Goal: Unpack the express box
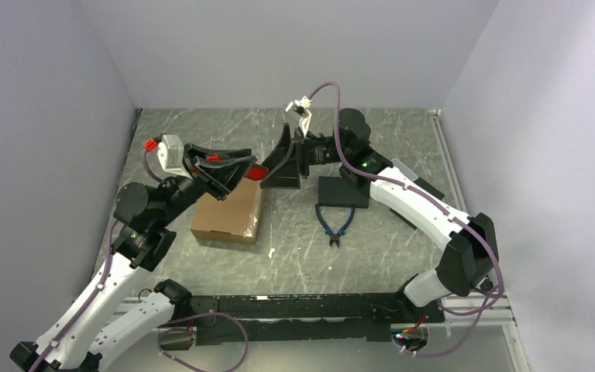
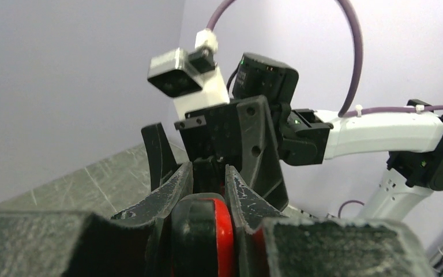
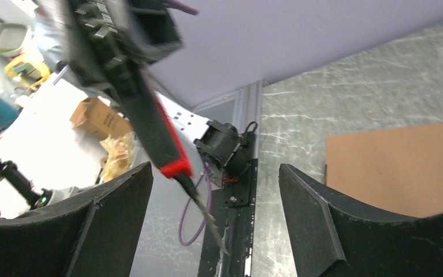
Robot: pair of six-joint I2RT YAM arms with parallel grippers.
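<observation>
Cardboard box sits flat on the grey marbled table, left of centre, with its lid down as far as I can see from above. It lies on the near side of both sets of fingers and neither one touches it.

From my overhead view, the left gripper hangs over the box's far edge, raised above the cardboard and pointing to the right. It is clenched on a tool, and my left wrist camera shows both fingers pressed against the tool's black and red body.

The right gripper faces it from just beyond the box's far right corner. Its fingers are spread wide and grasp nothing. Through my right wrist camera the box shows as a brown slab low on the table, past the right-hand finger, well clear of the gap between the fingers.

A flat black pad lies to the right of the box, partly under the right arm. Blue-handled pliers lie just on the near side of the pad, apart from the box.

The tool is the smallest piece. My right wrist camera shows a dark handle, a red collar and a thin metal tip slanting down into the space between the spread fingers, touching neither.
</observation>
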